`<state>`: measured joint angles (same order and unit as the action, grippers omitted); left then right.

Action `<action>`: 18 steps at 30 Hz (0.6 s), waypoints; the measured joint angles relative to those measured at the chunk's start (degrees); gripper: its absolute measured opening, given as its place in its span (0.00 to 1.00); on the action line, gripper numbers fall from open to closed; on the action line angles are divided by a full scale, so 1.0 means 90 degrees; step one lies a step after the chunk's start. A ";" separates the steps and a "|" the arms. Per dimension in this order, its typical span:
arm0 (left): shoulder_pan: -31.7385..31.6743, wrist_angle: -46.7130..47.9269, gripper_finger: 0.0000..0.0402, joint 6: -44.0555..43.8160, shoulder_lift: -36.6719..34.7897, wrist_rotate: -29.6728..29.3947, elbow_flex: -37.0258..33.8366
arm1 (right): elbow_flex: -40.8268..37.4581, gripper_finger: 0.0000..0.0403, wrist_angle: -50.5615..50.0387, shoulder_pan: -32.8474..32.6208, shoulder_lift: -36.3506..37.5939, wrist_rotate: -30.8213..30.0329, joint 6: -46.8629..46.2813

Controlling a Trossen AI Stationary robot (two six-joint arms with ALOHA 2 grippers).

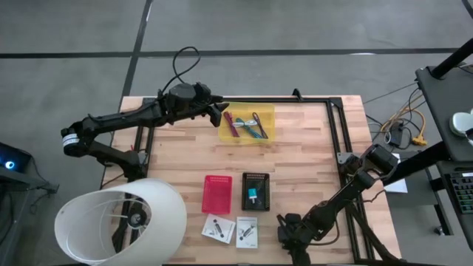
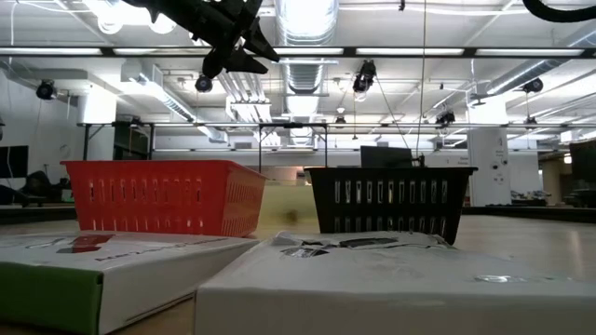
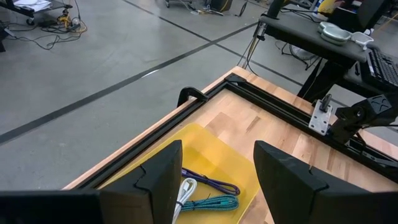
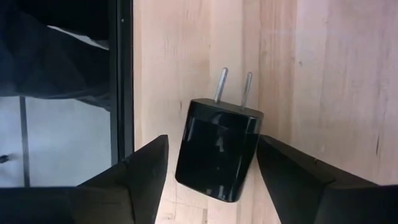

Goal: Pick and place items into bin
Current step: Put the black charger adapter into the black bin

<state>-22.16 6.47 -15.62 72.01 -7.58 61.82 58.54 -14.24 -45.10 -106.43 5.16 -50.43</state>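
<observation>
At the table's near edge the right gripper point(image 4: 210, 177) sits low with its fingers spread either side of a black plug point(image 4: 217, 149), not visibly clamped on it. Just beyond lie two white boxes point(image 1: 230, 229), then a red bin point(image 1: 216, 193) and a black bin point(image 1: 256, 191) with something teal inside. Farthest off, the left gripper point(image 3: 214, 186) hangs open and empty over a yellow tray point(image 1: 248, 124) of cables. Most items seem still unsorted (my guess). Only the right wrist view shows the plug's prongs; the overhead view hides it.
</observation>
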 joint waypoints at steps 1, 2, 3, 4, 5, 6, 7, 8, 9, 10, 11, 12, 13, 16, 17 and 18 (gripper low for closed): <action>0.0001 -0.0001 0.45 0.0000 0.0000 0.0001 0.0000 | 0.0000 0.57 -0.0013 0.0000 -0.0005 -0.0004 -0.0030; 0.0001 -0.0001 0.45 0.0000 0.0000 0.0001 0.0000 | 0.0002 0.56 -0.0039 0.0000 -0.0008 -0.0007 -0.0048; -0.0001 -0.0001 0.45 0.0000 0.0000 0.0001 0.0000 | 0.0004 0.55 -0.0076 0.0000 -0.0008 -0.0027 -0.0050; 0.0001 -0.0001 0.45 0.0000 0.0000 0.0001 0.0000 | 0.0006 0.53 -0.0108 0.0000 -0.0008 -0.0050 -0.0048; 0.0001 -0.0001 0.45 0.0000 0.0000 0.0001 0.0000 | 0.0007 0.51 -0.0158 0.0000 -0.0008 -0.0061 -0.0045; 0.0001 -0.0001 0.45 0.0000 0.0000 0.0001 0.0000 | 0.0008 0.49 -0.0220 0.0000 -0.0008 -0.0073 -0.0030; 0.0001 -0.0001 0.45 0.0000 0.0000 0.0001 0.0000 | 0.0012 0.46 -0.0289 0.0000 -0.0010 -0.0092 -0.0017; -0.0001 -0.0001 0.45 0.0000 0.0000 0.0001 0.0000 | 0.0012 0.43 -0.0381 -0.0005 -0.0010 -0.0122 -0.0013; 0.0000 -0.0001 0.45 0.0000 0.0000 0.0001 0.0000 | 0.0019 0.40 -0.0479 -0.0005 -0.0008 -0.0167 0.0028; 0.0000 -0.0001 0.45 0.0000 0.0000 0.0001 0.0000 | 0.0019 0.38 -0.0575 -0.0007 -0.0006 -0.0201 0.0082; -0.0001 -0.0001 0.45 0.0000 0.0000 0.0001 0.0000 | 0.0013 0.35 -0.0645 -0.0007 -0.0004 -0.0221 0.0158; 0.0001 -0.0001 0.45 0.0000 0.0000 0.0001 0.0000 | 0.0010 0.35 -0.0665 -0.0007 0.0006 -0.0219 0.0224; -0.0001 0.0001 0.45 0.0000 0.0000 0.0001 0.0000 | 0.0019 0.35 -0.0681 -0.0005 0.0009 -0.0217 0.0275; 0.0001 -0.0001 0.45 0.0000 0.0000 0.0001 0.0000 | 0.0076 0.35 -0.0733 0.0021 0.0071 -0.0229 0.0449; 0.0000 -0.0001 0.45 0.0000 0.0000 0.0001 0.0000 | 0.0102 0.35 -0.0806 0.0049 0.0100 -0.0253 0.0458; 0.0001 0.0000 0.45 0.0000 0.0000 0.0001 0.0000 | 0.0104 0.35 -0.0921 0.0084 0.0160 -0.0366 0.0444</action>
<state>-22.15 6.47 -15.62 72.01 -7.57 61.82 59.48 -22.53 -44.35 -104.99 1.86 -46.43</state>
